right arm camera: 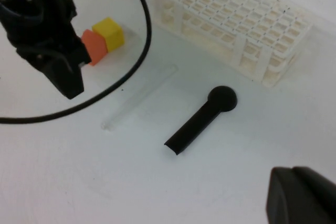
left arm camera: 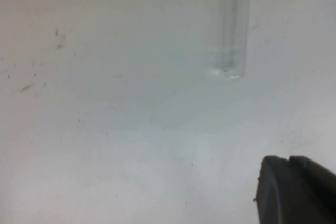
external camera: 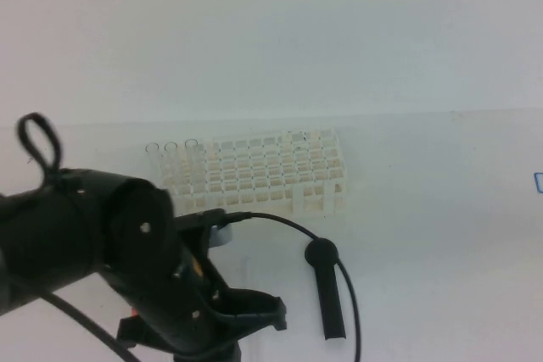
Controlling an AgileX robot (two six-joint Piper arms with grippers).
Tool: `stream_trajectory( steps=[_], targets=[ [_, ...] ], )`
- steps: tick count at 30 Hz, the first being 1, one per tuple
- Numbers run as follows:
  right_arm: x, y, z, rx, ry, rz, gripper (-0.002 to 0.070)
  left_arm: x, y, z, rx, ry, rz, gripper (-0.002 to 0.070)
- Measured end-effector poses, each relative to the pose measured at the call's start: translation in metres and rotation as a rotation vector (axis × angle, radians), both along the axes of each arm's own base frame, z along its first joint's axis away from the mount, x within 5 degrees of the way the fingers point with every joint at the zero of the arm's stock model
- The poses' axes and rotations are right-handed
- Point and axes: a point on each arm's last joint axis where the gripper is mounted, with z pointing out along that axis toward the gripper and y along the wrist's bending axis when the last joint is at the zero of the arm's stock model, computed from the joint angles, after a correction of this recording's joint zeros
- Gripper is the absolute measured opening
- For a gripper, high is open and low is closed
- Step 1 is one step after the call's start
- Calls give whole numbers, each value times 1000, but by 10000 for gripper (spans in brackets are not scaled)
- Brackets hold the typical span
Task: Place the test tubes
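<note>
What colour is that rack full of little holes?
Cream-white rack, best in right wrist view. Left gripper by the coloured blocks; right gripper over the table.

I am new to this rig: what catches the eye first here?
The black left arm fills the near left, its left gripper hovering near a clear test tube lying on the table. Behind stands the white rack, with a black scoop-shaped tool before it; the right gripper shows only at its wrist view's edge.
</note>
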Motion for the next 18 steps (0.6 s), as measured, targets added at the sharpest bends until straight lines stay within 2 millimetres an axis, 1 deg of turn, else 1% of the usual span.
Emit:
stream_trajectory(
  steps=[3,5,6,7,10,13,16,18],
  targets=[
    [-1,1,0,-6,-1,8,-1,6,-11,2,69,-53,4,130],
    [-1,1,-1,-12,-3,15,-1,14,-15,0,130,-64,28,214],
    [-1,1,-1,-18,-4,20,-1,19,-19,-1,136,-87,9,260],
    [-2,2,-1,-23,-6,27,-1,21,-21,-4,159,-60,41,306],
    [-3,3,-1,-34,-8,44,-1,30,-31,-12,170,-48,34,407],
    [-3,4,-2,-44,-8,51,-1,34,-36,-23,178,-33,32,444],
    [-3,3,-2,-57,-12,51,-1,36,-40,-37,216,-30,14,443],
    [-3,3,-3,-63,-14,52,-1,38,-43,-43,205,-27,32,443]
  ],
)
